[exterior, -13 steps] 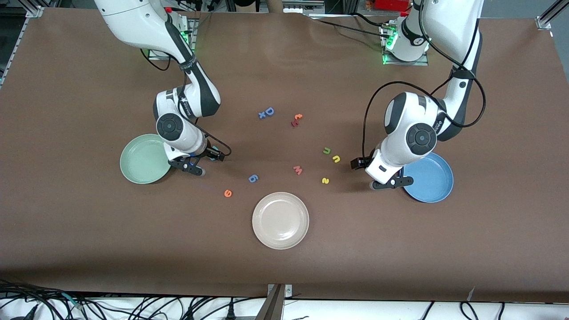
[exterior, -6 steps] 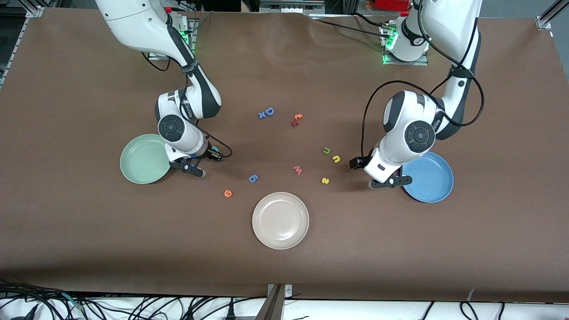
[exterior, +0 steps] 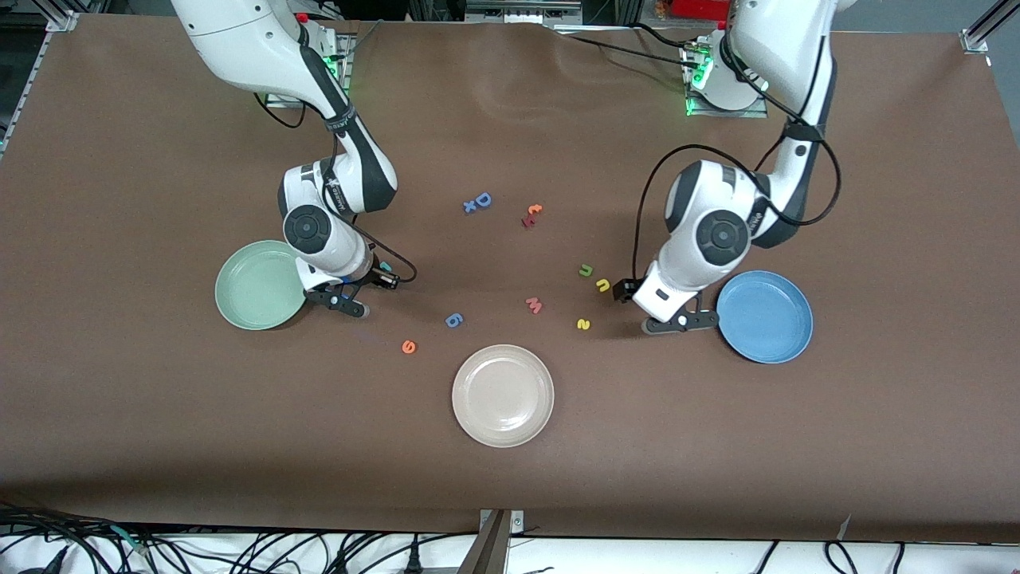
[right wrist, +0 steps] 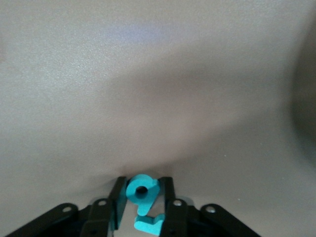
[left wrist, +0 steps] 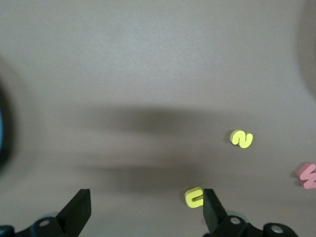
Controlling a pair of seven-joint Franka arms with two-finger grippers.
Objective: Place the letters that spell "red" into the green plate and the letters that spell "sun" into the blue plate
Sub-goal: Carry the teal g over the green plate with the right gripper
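Observation:
In the right wrist view my right gripper (right wrist: 143, 193) is shut on the teal d (right wrist: 136, 187), low at the table. The teal r (right wrist: 150, 223) lies between the fingers right by it. This gripper (exterior: 339, 301) sits beside the green plate (exterior: 256, 285). The orange e (exterior: 409, 346) lies nearer the camera. My left gripper (exterior: 679, 322) hangs open and empty beside the blue plate (exterior: 765, 316). The yellow arch letter (left wrist: 194, 197) shows by one fingertip of the left gripper (left wrist: 145, 203). The yellow s (exterior: 583, 324) and the green arch letter (exterior: 586, 270) lie close by.
A cream-white plate (exterior: 503, 395) stands nearest the camera in the middle. A pink w (exterior: 534, 304), a blue round letter (exterior: 453, 320), a blue D (exterior: 483, 199) with a small x, and two red-orange letters (exterior: 531, 214) lie scattered mid-table.
The right gripper's fingers have closed on the teal d. The left arm has swung off the blue plate's edge toward the yellow letters, still open.

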